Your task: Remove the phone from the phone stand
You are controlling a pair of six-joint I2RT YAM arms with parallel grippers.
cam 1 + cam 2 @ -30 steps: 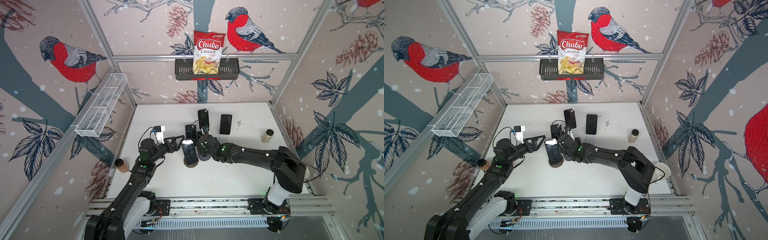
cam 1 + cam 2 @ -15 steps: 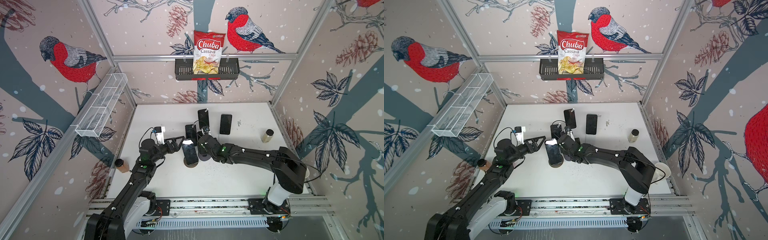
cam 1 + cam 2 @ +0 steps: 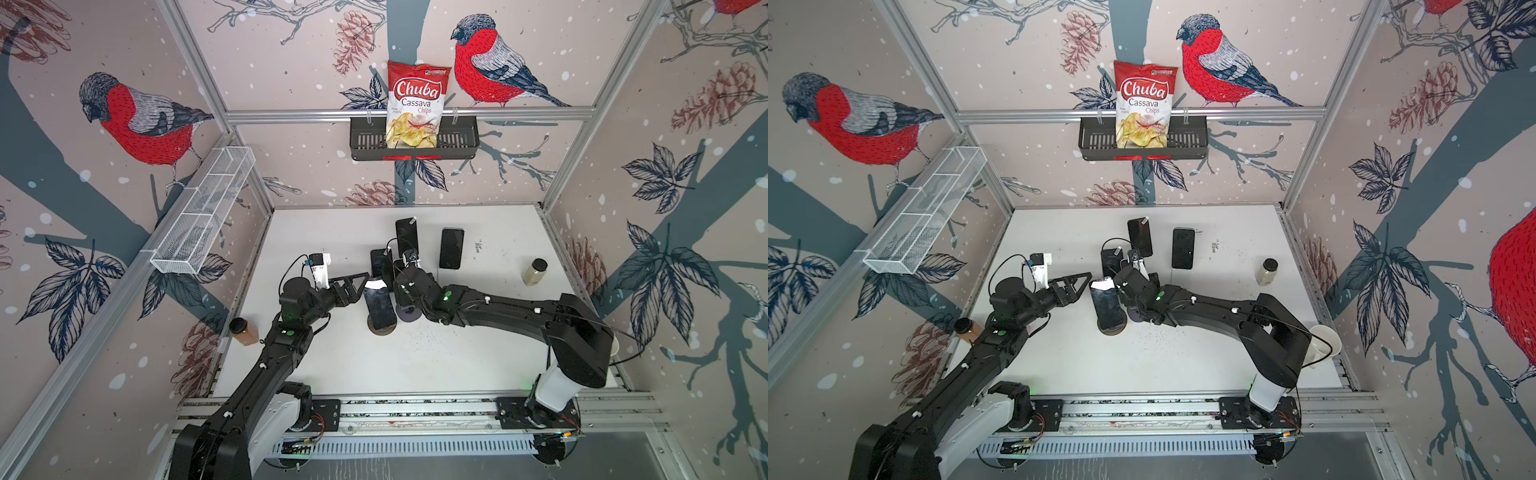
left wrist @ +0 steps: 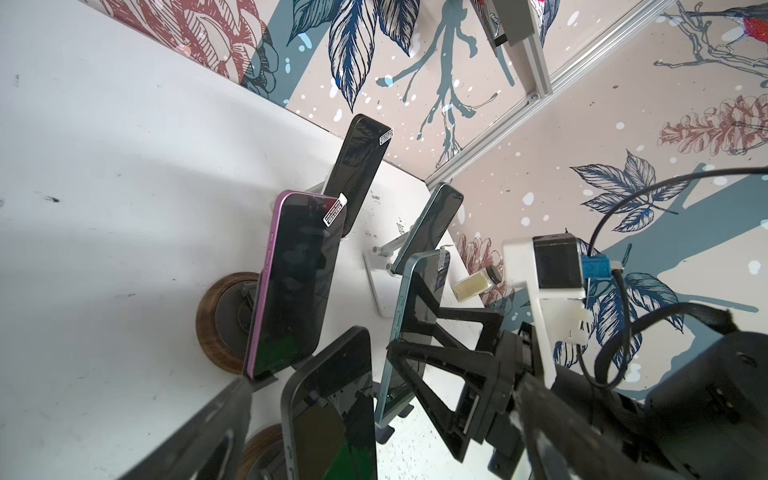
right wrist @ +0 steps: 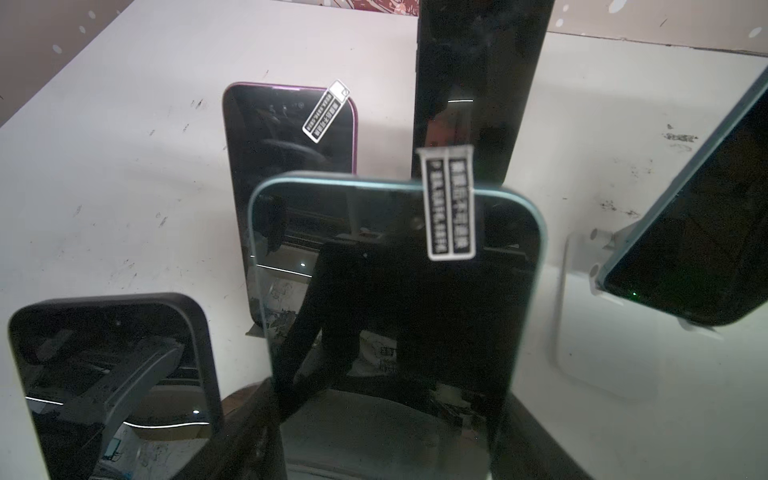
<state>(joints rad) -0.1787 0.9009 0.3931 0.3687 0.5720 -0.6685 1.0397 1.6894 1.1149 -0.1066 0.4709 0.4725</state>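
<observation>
Standing inside a cage papered with red-breasted birds, one white table (image 3: 457, 357) has two black robot arms reaching over it from a rail at its near edge. One white wire basket (image 3: 203, 212) hangs on the left wall. One black basket (image 3: 457, 141) on the back wall holds one bag of cassava chips (image 3: 417, 106).

Five phones lean on stands near the table's middle: a black phone (image 3: 406, 237), a teal phone (image 3: 451, 248), a purple-rimmed phone (image 3: 380, 264), a dark grey phone (image 3: 378, 307) and the light-blue phone (image 5: 395, 324). The right gripper (image 4: 400, 313) grasps the light-blue phone, one finger on each long edge, while the phone's foot sits in its phone stand (image 3: 409, 313), which has a dark round base. The left gripper (image 3: 360, 284) is spread wide and empty, just beside the dark grey phone.

Two small jars stand well apart: a brown jar (image 3: 243, 332) by the left wall and a pale jar (image 3: 534, 272) towards the right. One paper cup (image 3: 1325, 345) shows plainly in a top view, behind the right arm's elbow.

Both top views hide most of the light-blue phone behind the right wrist. The right wrist view shows it face on, with one white sticker (image 5: 451, 203) over its top edge. The left wrist view shows it side on between the fingers, and shows two wooden discs (image 4: 212, 320) under stands.
</observation>
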